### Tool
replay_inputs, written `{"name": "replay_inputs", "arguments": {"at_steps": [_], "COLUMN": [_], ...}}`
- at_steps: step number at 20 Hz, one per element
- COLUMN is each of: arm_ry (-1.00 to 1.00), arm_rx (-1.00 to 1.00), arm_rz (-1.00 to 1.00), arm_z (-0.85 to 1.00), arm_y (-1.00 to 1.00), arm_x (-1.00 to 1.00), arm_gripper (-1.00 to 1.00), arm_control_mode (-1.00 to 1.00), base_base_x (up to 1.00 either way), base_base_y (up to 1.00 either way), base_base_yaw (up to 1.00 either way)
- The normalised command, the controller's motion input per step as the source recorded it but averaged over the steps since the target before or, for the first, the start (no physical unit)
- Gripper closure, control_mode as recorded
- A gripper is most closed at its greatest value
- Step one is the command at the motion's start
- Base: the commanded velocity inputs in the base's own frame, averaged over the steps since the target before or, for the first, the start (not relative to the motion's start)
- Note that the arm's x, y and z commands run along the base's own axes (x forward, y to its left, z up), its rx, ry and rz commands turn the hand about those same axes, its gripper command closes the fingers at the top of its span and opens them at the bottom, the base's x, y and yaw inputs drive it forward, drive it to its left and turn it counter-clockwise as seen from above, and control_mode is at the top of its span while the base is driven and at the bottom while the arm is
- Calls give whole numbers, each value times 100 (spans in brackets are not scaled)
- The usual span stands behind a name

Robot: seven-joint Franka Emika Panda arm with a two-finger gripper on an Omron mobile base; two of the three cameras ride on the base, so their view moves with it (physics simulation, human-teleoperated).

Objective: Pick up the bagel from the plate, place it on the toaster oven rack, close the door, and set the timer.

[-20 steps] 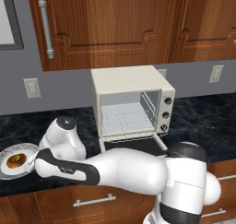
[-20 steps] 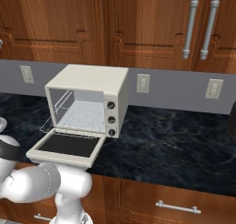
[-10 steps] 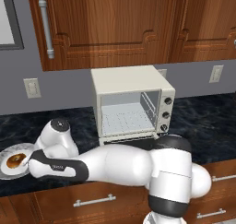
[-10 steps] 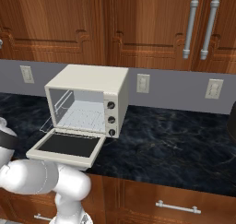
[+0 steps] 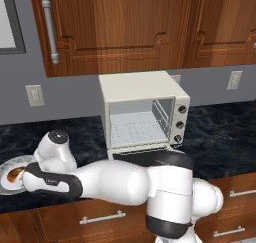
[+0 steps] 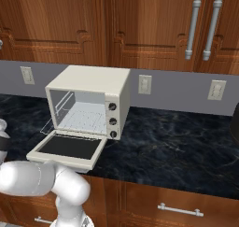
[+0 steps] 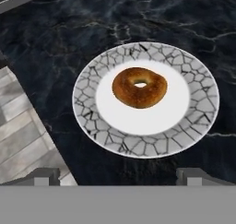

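fingers (image 7: 118,176) apart, tips in view, above bagel (image 7: 139,87)

Even flat rendered light, no glare, faint soft shadows, all views sharp, dark countertop (image 6: 177,151) dim, no edge distortion

The bagel (image 7: 139,87) lies on the plate (image 7: 193,126), ahead of the fingertips (image 7: 44,176) and between their lines; the plate sits on the counter (image 7: 60,48); the toaster oven (image 5: 142,112) stands well off, its door (image 6: 70,149) dropped open before the toaster oven rack (image 6: 84,121).

glossy marble counter (image 7: 115,20), crackle-glazed plate (image 7: 203,103)
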Motion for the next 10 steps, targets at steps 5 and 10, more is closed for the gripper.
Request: {"name": "replay_inputs", "arguments": {"at_steps": [5,10], "arm_ry": [0,0], "arm_rx": [0,0], "arm_rz": [0,0], "arm_z": [-14,-16], "arm_y": [21,12], "arm_x": [17,15], "arm_gripper": [-100,-100], "arm_control_mode": [-100,-100], "base_base_x": [0,0], "base_base_y": [0,0], "base_base_yaw": [0,0]}}
